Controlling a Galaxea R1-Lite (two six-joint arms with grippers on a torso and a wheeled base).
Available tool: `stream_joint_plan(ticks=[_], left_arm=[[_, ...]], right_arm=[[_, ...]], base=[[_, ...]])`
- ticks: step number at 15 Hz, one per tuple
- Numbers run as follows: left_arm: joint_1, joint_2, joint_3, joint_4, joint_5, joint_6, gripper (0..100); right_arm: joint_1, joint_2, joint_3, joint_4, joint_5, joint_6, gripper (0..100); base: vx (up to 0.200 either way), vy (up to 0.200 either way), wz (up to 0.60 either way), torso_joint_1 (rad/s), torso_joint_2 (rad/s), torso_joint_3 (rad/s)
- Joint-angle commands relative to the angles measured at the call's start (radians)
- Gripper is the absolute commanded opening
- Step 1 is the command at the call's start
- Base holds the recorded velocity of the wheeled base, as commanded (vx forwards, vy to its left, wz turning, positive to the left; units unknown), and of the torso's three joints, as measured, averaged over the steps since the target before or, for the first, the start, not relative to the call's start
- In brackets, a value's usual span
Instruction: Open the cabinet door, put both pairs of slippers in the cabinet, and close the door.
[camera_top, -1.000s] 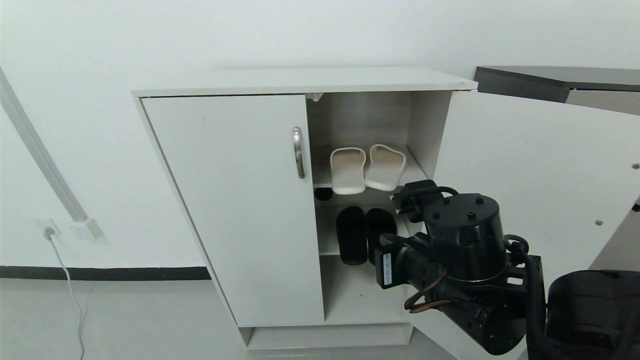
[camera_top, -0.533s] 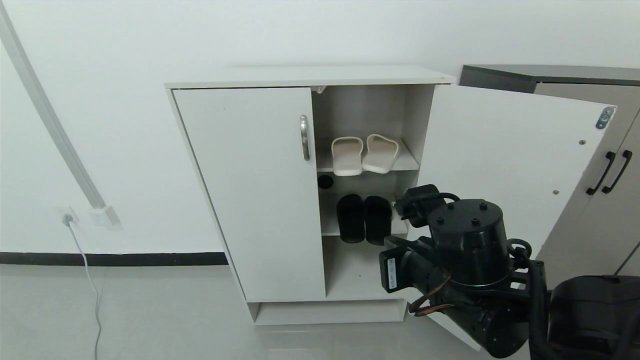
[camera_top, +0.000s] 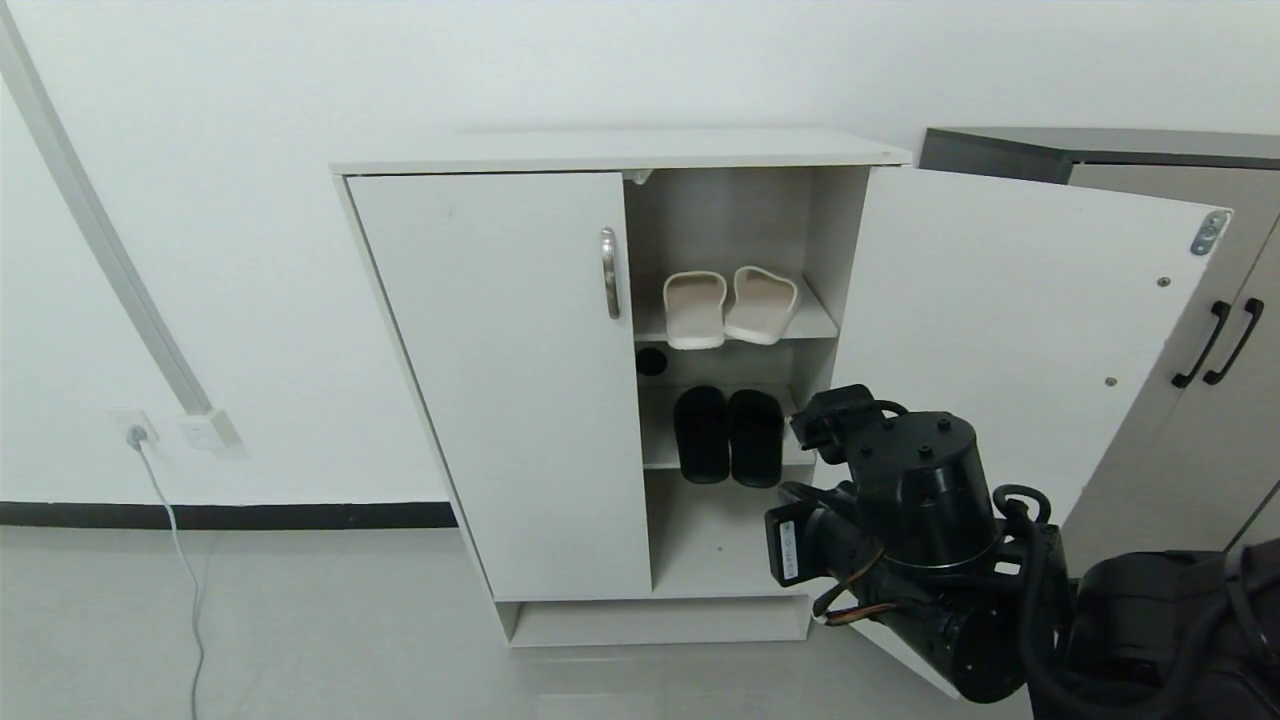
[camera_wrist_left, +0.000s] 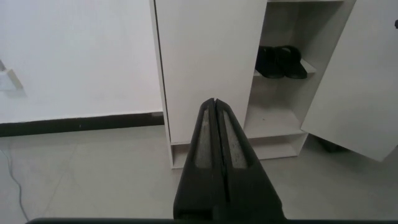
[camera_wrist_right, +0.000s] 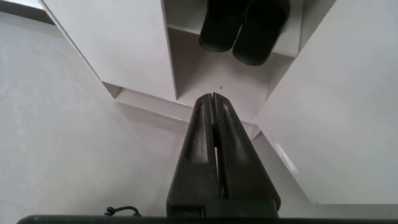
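Slippers (camera_top: 730, 308) are sitting shelved; left gripper (camera_wrist_left: 213, 103) and right gripper (camera_wrist_right: 213, 98) are clenching empty fingers (camera_wrist_left: 233, 140), seemingly free to shut the door (camera_top: 1000, 320).

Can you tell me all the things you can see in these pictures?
cabinet: one, white, against the wall.
left door: one, white, shut.
right door: one, white, open.
handle: one, silver, on left door.
pale slippers: one pair, cream, upper shelf.
black slippers: one pair, black, shelf below.
grey cabinet: one, grey, right of the white one.
wall socket: one, white, low on wall, left of cabinet.
left gripper: one, black, shut, facing the cabinet.
right gripper: one, black, shut, near the open side.
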Motion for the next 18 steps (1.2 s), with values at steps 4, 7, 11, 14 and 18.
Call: stream_joint_plan(ticks=[4,7,11,14,18], left_arm=[[0.000,0.001,0.000,0.000,0.000,0.000,0],[0.000,0.001,0.000,0.000,0.000,0.000,0],[0.000,0.001,0.000,0.000,0.000,0.000,0],[0.000,0.001,0.000,0.000,0.000,0.000,0],[0.000,0.001,0.000,0.000,0.000,0.000,0]], right_arm=[[0.003,0.007,0.017,0.000,-0.001,-0.005,0],[0.003,0.004,0.020,-0.002,-0.001,-0.014,0],[0.003,0.007,0.028,-0.015,-0.001,-0.019,0],[0.009,0.008,0.031,-0.015,-0.001,-0.019,0],[0.011,0.008,0.035,-0.017,-0.001,-0.019,0]], base=[[0.000,0.000,0.00,0.003,-0.04,-0.052],[0.000,0.000,0.00,0.033,-0.35,-0.326],[0.000,0.000,0.00,0.069,-0.45,-0.351],[0.000,0.000,0.00,0.121,-0.45,-0.342],[0.000,0.000,0.00,0.152,-0.47,-0.325]])
